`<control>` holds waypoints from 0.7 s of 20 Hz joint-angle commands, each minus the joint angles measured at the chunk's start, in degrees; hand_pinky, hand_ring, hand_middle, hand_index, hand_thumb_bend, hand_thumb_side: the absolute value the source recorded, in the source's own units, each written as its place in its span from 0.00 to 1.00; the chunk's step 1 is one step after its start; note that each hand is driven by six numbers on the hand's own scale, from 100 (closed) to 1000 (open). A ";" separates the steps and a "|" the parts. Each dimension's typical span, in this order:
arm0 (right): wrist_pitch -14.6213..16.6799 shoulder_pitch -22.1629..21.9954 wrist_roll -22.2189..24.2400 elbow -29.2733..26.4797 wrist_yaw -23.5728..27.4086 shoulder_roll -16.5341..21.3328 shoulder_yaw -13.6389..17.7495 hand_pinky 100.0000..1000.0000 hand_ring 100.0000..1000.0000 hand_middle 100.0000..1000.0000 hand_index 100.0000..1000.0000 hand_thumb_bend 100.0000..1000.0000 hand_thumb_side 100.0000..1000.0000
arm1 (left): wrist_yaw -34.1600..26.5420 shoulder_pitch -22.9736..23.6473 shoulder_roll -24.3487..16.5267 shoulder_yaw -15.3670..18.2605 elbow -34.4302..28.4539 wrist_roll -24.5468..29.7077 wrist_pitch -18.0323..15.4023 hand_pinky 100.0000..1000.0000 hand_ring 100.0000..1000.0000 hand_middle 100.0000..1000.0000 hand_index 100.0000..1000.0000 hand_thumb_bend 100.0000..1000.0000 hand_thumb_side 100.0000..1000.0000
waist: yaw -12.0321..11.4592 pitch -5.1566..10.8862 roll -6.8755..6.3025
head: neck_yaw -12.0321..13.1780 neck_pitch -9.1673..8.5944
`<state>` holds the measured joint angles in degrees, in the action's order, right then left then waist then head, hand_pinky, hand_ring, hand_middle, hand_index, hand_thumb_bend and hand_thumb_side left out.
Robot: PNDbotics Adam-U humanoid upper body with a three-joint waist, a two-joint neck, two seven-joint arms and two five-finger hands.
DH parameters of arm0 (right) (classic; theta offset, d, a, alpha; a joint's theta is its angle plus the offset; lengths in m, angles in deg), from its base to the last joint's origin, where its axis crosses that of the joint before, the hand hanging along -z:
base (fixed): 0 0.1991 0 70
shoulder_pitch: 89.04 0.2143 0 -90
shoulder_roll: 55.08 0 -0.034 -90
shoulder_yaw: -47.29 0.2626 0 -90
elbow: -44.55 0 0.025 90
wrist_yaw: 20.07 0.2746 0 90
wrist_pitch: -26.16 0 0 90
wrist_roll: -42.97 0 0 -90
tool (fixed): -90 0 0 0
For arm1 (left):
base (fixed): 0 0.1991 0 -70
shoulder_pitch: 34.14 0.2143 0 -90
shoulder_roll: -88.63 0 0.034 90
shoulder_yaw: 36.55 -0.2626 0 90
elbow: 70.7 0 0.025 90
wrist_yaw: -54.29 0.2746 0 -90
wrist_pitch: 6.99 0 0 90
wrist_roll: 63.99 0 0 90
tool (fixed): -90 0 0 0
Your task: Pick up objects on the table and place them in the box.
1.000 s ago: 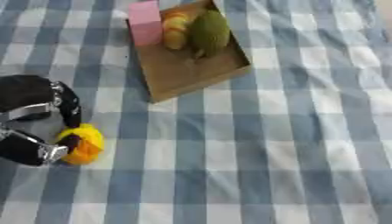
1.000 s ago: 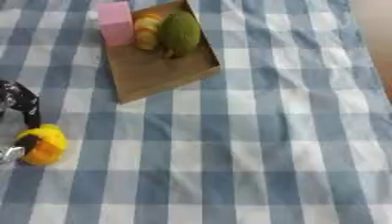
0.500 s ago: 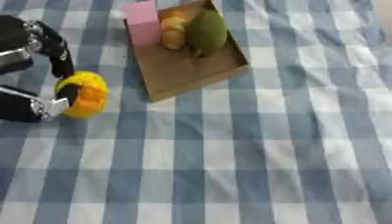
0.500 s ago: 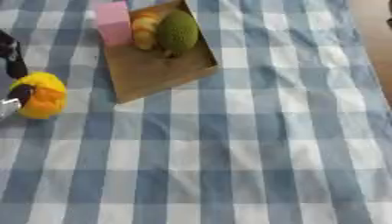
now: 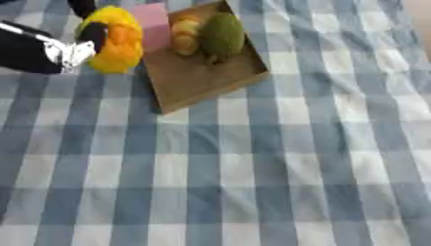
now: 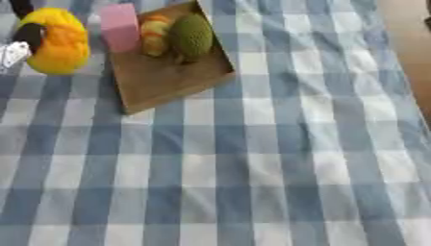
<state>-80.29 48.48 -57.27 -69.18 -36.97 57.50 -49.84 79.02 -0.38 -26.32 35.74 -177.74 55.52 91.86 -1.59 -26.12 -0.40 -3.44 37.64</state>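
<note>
Yellow toy (image 5: pixel 116 34), soft and rounded with an orange patch, sits in the left hand (image 5: pixel 52 47), whose dark fingers (image 5: pixel 93 34) curl round its near side while another finger shows above it. It appears to be held off the cloth (image 5: pixel 252 163), just left of the box (image 5: pixel 206 79). The right hand shows in neither view.

The box is a shallow brown tray lying askew on the blue-and-white check. At its far end it already holds a pink block (image 6: pixel 120 27), an orange-yellow thing (image 6: pixel 153 34) and a green fruit (image 6: pixel 192 34); its near half is bare.

By my reading the step in hand is the carry: the toy is grasped and nearly at the box, but not yet over it. The next move calls for taking the toy rightward across the box's left wall, over the bare brown floor nearer the camera, clear of the pink block, then lowering and letting the fingers go. No other loose object shows on the cloth.
</note>
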 commanded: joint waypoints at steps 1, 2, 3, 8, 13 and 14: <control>0.12 1.43 0.30 -0.86 0.63 0.53 0.36 0.65 0.66 0.72 0.81 0.00 0.32 | 0.75 -3.57 2.94 -0.68 5.58 -1.77 -1.45 0.69 0.53 0.41 0.46 0.00 0.24 | 0.33 1.30 0.11 | 0.47 -0.96; 0.16 1.67 0.36 -0.86 0.66 0.38 0.32 0.65 0.66 0.72 0.81 0.00 0.32 | 1.42 -4.55 4.15 -1.03 7.69 -2.51 -2.22 0.69 0.54 0.41 0.46 0.00 0.23 | 0.57 1.19 0.16 | 0.61 -1.15; 0.20 1.90 0.43 -0.86 0.69 0.22 0.27 0.65 0.66 0.72 0.81 0.00 0.32 | 2.22 -5.36 5.27 -1.28 9.72 -3.35 -3.03 0.69 0.54 0.42 0.47 0.00 0.23 | 0.80 1.06 0.23 | 0.73 -1.34; 0.25 2.54 0.55 -0.86 0.80 -0.34 0.19 0.65 0.65 0.72 0.81 0.00 0.32 | 5.18 -7.84 9.71 -1.28 18.58 -8.58 -6.74 0.70 0.54 0.44 0.49 0.00 0.21 | 1.67 0.41 0.36 | 1.21 -1.94; 0.21 2.59 0.41 -0.86 0.89 -0.60 0.20 0.65 0.65 0.72 0.81 0.00 0.33 | 7.97 -7.49 10.88 -2.33 23.64 -7.60 -8.96 0.77 0.63 0.53 0.60 0.00 0.10 | 1.83 0.12 0.17 | 1.03 -1.91; 0.19 2.54 0.34 -0.86 0.89 -0.62 0.26 0.65 0.65 0.72 0.81 0.00 0.33 | 8.54 -7.26 10.85 -2.47 24.00 -6.40 -9.20 0.80 0.68 0.57 0.65 0.00 0.13 | 1.83 0.12 0.13 | 0.97 -1.85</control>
<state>-80.14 50.28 -56.80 -69.19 -36.47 56.01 -50.17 86.68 -6.88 -14.71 33.11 -154.00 48.43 83.13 0.15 -27.36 -0.26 -2.42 36.19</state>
